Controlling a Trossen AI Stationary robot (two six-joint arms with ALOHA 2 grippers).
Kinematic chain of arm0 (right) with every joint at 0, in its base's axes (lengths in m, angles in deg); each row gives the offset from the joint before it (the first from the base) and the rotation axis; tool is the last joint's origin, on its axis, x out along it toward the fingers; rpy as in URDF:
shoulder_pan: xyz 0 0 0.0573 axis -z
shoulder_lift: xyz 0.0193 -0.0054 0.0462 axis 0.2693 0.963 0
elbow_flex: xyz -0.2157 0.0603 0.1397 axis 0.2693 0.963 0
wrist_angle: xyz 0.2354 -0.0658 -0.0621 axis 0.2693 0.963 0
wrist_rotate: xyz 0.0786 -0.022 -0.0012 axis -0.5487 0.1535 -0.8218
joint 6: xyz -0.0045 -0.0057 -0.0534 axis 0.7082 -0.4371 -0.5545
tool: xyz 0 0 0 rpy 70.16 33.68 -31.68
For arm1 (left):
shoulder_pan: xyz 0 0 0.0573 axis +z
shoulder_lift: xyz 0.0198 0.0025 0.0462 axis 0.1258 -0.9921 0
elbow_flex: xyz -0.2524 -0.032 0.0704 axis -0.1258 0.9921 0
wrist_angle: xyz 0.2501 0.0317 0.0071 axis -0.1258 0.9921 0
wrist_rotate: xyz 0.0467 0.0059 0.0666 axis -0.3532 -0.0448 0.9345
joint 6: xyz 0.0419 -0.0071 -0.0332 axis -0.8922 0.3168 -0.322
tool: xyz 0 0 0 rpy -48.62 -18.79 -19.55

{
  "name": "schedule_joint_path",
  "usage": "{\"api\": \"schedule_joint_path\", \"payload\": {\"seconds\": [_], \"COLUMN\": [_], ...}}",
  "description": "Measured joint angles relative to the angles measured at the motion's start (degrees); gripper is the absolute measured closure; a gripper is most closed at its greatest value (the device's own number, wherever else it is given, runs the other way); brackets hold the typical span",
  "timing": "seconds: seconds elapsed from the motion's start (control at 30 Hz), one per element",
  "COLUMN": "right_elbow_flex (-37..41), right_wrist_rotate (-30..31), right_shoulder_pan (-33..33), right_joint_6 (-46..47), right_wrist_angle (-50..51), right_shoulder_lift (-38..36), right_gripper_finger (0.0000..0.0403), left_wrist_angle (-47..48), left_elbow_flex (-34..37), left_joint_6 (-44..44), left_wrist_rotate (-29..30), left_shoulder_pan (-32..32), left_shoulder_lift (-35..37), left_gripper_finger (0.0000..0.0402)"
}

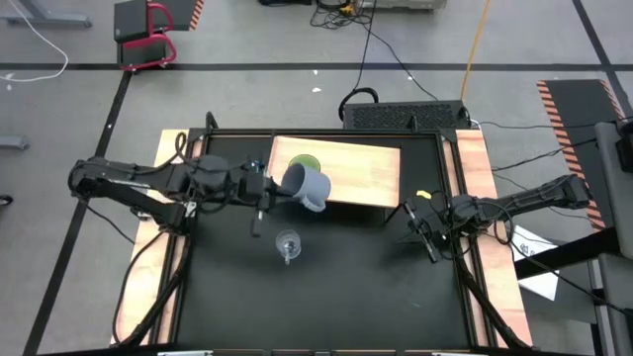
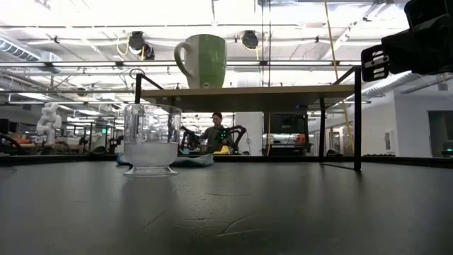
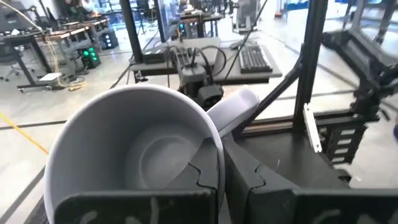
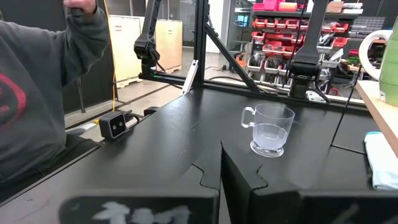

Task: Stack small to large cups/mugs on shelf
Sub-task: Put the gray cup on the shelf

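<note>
My left gripper point(image 1: 269, 188) is shut on the grey-blue mug point(image 1: 307, 185), which hangs above the near left part of the shelf point(image 1: 366, 173). The lime-green mug point(image 1: 305, 161) stands upright on its base on the shelf, just beyond the held mug. On the black table in front of the shelf, the clear glass cup point(image 1: 288, 244) stands on its foot. My right gripper point(image 1: 427, 229) waits shut at the table's right side, touching nothing. The low view shows the green mug point(image 2: 205, 60) and the glass cup point(image 2: 150, 138), but not the grey-blue mug. My left gripper holds the grey-blue mug by its wall at the rim point(image 3: 217, 146), close to the handle point(image 3: 233, 106). One finger point(image 3: 198, 180) is inside the mug and the other point(image 3: 261, 183) outside. The fingers come nearly level from the table's left. The mug is lifted clear and tipped, mouth toward the gripper.
The shelf stands on thin dark legs point(image 2: 357, 117) at the table's far middle. A light blue cloth point(image 4: 382, 155) lies under it. A person in a grey sleeve point(image 4: 37, 93) stands at the table's near side. Bare black tabletop point(image 1: 326, 297) lies in front.
</note>
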Motion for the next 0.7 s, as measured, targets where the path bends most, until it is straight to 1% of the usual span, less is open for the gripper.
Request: {"api": "schedule_joint_path", "payload": {"seconds": [0.13,0.4,0.57,0.7], "right_elbow_flex": [0.0,0.0,0.0,0.0], "right_wrist_rotate": [0.0,0.0,0.0,0.0], "right_shoulder_pan": [0.0,0.0,0.0,0.0], "right_joint_6": [0.0,0.0,0.0,-0.1], "right_wrist_angle": [0.0,0.0,0.4,0.4], "right_shoulder_lift": [0.0,0.0,0.1,0.2], "right_gripper_finger": [0.0403,0.0403,0.0403,0.0403], "left_wrist_angle": [0.3,1.2,5.9,10.7], "left_elbow_flex": [-1.3,-6.9,-13.8,-21.2], "left_joint_6": [0.5,0.9,0.0,-0.7], "left_wrist_rotate": [-5.2,-10.7,-12.7,-13.5], "left_shoulder_pan": [3.0,7.8,9.6,11.1], "left_shoulder_lift": [-0.7,-5.7,-10.5,-15.1], "left_gripper_finger": [0.0396,0.0396,0.0396,0.0396]}}
